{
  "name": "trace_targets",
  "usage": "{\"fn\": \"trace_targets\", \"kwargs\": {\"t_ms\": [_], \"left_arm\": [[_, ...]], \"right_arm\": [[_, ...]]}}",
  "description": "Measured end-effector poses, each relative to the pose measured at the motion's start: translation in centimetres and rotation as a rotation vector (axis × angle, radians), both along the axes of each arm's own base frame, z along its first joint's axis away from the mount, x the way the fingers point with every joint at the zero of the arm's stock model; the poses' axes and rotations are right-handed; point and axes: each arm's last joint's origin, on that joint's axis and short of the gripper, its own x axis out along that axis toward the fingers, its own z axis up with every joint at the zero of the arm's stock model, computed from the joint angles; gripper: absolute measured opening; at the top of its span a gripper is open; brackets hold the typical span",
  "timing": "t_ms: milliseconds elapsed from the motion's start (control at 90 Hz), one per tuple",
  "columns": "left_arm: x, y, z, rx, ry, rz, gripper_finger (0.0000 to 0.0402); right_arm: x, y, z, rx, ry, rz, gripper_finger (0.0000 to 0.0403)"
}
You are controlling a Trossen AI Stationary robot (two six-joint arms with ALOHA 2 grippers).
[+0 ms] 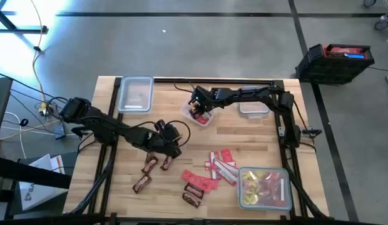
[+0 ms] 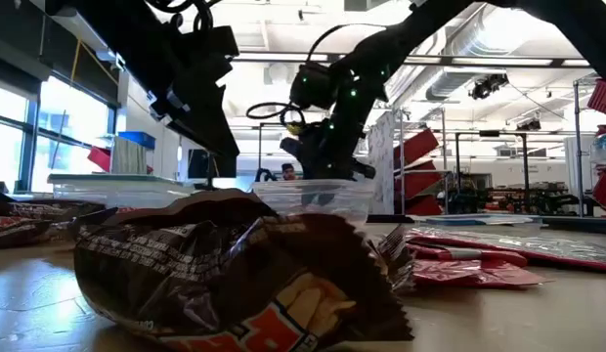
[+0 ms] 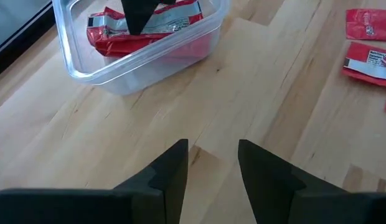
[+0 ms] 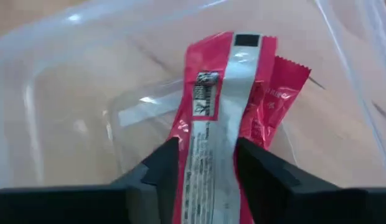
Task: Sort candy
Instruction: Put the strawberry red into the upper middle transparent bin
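We hold our right end effector closed on a red packet inside the small container, ready to release; our left end effector hovers open, empty, above the table

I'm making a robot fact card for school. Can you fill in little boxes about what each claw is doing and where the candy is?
left gripper: open, empty, over bare wooden table
right gripper: shut on flat red rectangular packet, inside small clear plastic tub
loose red packets: on table, beside tub of yellow sweets
dark brown mini bars: on table, near left gripper
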Motion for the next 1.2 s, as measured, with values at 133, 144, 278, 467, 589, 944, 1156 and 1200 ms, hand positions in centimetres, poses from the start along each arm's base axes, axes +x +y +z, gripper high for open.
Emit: {"fn": "trace_targets", "kwargs": {"t_ms": [133, 144, 278, 467, 589, 944, 1156, 1200], "left_arm": [[0.0, 0.0, 0.0, 0.001, 0.005, -0.001, 0.0126], [0.0, 0.0, 0.0, 0.001, 0.003, 0.0, 0.0126], [0.0, 0.0, 0.0, 0.002, 0.008, -0.007, 0.0126], [-0.1, -0.6, 0.0, -0.012, 0.009, -0.045, 0.0126], [0.0, -1.0, 0.1, -0.018, -0.009, -0.058, 0.0126], [1.6, -2.0, 0.2, 0.009, -0.104, -0.187, 0.0126], [3.2, -5.4, -1.9, -0.042, -0.139, -0.495, 0.0126], [3.3, -6.2, -2.7, -0.059, -0.125, -0.561, 0.0126]], "right_arm": [[-0.2, 1.2, 2.9, 0.003, 0.05, 0.113, 0.0156], [-0.2, 1.3, 3.1, 0.005, 0.056, 0.122, 0.0156], [-0.9, 4.4, 6.5, 0.008, 0.141, 0.248, 0.0156], [-3.2, 11.2, 9.5, -0.019, 0.289, 0.448, 0.0156], [-6.0, 16.4, 8.7, 0.028, 0.415, 0.608, 0.0156], [-9.3, 28.2, 1.9, 0.171, 0.181, 0.594, 0.0156], [-9.6, 30.3, 0.5, 0.078, 0.08, 0.596, 0.0156], [-9.5, 30.3, 0.2, 0.063, 0.089, 0.586, 0.0156]]}}
